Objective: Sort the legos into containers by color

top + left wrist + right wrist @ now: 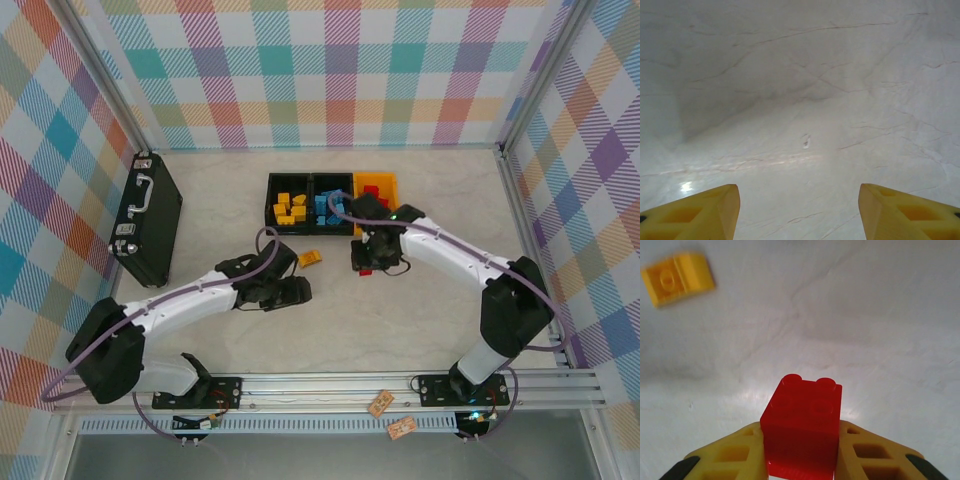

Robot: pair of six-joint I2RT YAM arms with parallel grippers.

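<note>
Right wrist view has the right fingers [730, 457] closed on a red brick [802, 425], one finger pressed flat against each side wall and the studs showing at the far end. A loose yellow brick [677, 279] lies on the worktop [880, 330] at about 10 o'clock from it, well apart.

From above, the red brick sits in the grip at roughly 6 o'clock of the orange bin [394, 195], near it but not over it. That bin is the 3 o'clock end of the row of bins [311, 190] and already holds red pieces. Blue pieces fill the middle bin and yellow ones the 9 o'clock bin. A black briefcase [145, 215] rests far off at 9 o'clock.

The left fingers [695, 215] stand apart with nothing between them, over bare worktop.

The brick looks light, rigid and glossy, so it should not deform. A squeeze on an edge could make it twist or pop out. Opposite flat walls, as here, seem the best hold, and the studded face is a poor one. Dropped from any height it would likely bounce or knock other pieces, so a low release inside the bin looks wise.
</note>
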